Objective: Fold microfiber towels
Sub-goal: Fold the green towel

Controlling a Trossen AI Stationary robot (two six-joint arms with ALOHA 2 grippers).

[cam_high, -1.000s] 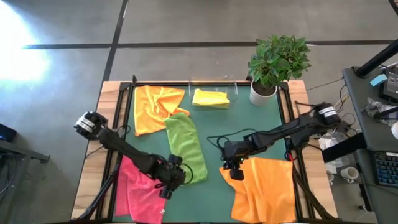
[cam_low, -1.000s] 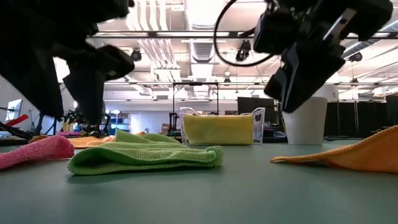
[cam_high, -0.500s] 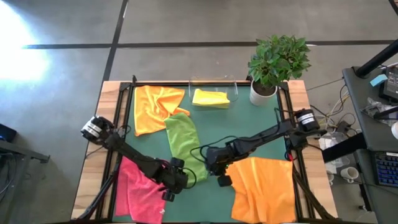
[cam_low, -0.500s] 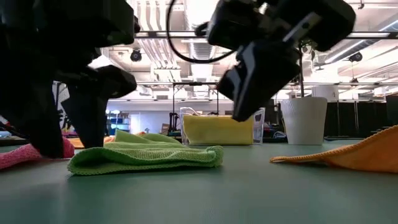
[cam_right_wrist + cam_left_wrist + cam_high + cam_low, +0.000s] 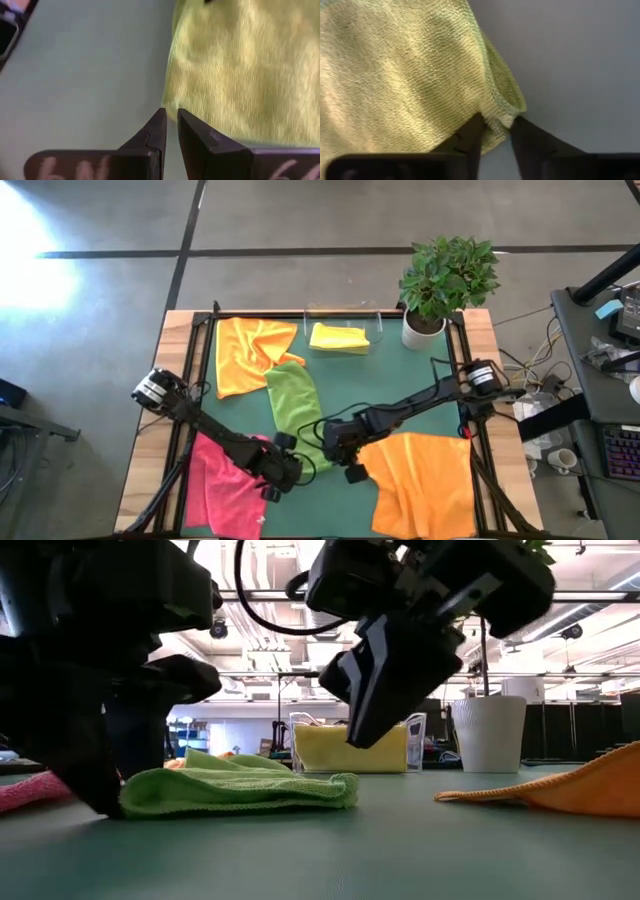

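The lime green towel [image 5: 296, 412] lies folded in a long strip in the middle of the green mat [image 5: 400, 390]. My left gripper [image 5: 496, 125] is down at its near end, shut on a corner. My right gripper [image 5: 171, 116] hovers shut just off the strip's near right edge [image 5: 345, 790], clear of cloth and mat. A pink towel [image 5: 222, 488] lies flat at the near left and an orange towel [image 5: 420, 480] at the near right. Another orange towel [image 5: 250, 350] lies crumpled at the far left. The yellow towel [image 5: 338, 337] lies folded at the back. My left gripper pinches the lime green towel's near corner [image 5: 501, 114] between its two fingers, at the hemmed edge, where the cloth is doubled over. The fingers slant steeply down from the table's left. The towel lies on the mat, and the corner is bunched a little between the fingers.
A potted plant [image 5: 447, 278] stands at the far right corner. A clear holder [image 5: 415, 740] at the back encloses the yellow towel. Bare mat lies between the green strip and the near orange towel.
My left gripper has sunk onto the lime green towel's near corner and shut on it. My right gripper has swung from above the orange towel's corner toward the table's left, rolling its wrist, and now hangs by the green strip's near end. The towels have stayed in place.
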